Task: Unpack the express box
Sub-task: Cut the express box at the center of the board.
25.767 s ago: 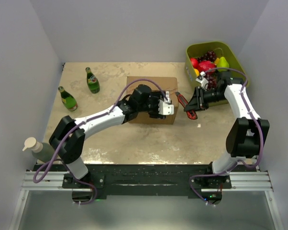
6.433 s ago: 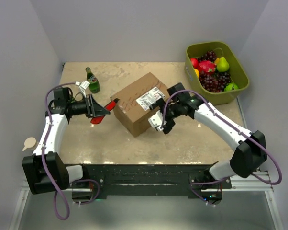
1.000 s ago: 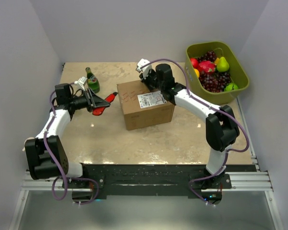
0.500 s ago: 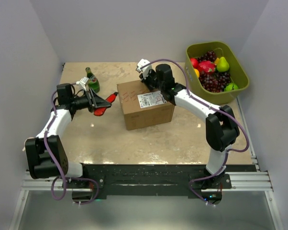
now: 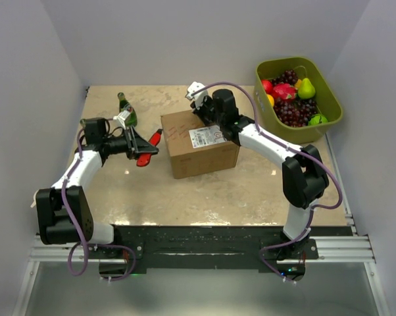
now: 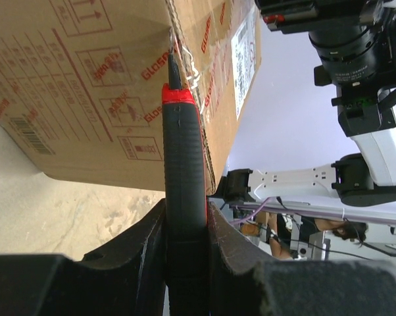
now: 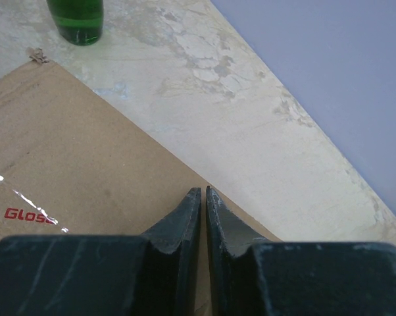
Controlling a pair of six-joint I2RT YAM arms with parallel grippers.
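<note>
The express box (image 5: pixel 199 146) is a brown carton at mid-table, its white label (image 5: pixel 208 136) on top. My left gripper (image 5: pixel 137 146) is shut on a red and black utility knife (image 5: pixel 148 149) just left of the box. In the left wrist view the knife (image 6: pixel 183 164) stands up between my fingers (image 6: pixel 152 243), and its blade tip meets the box (image 6: pixel 86 85) at a taped upper edge. My right gripper (image 5: pixel 201 112) is shut and holds nothing. Its fingertips (image 7: pixel 203 192) rest at the far edge of the box top (image 7: pixel 66 171).
A green bottle (image 5: pixel 126 112) stands at the back left, also seen behind the box in the right wrist view (image 7: pixel 76 20). An olive tub (image 5: pixel 331 99) of fruit sits at the back right. Walls close in the table on three sides.
My left gripper has taken over the knife from the right one and carried it to the box's left side. The right gripper has moved to the box's far edge.
</note>
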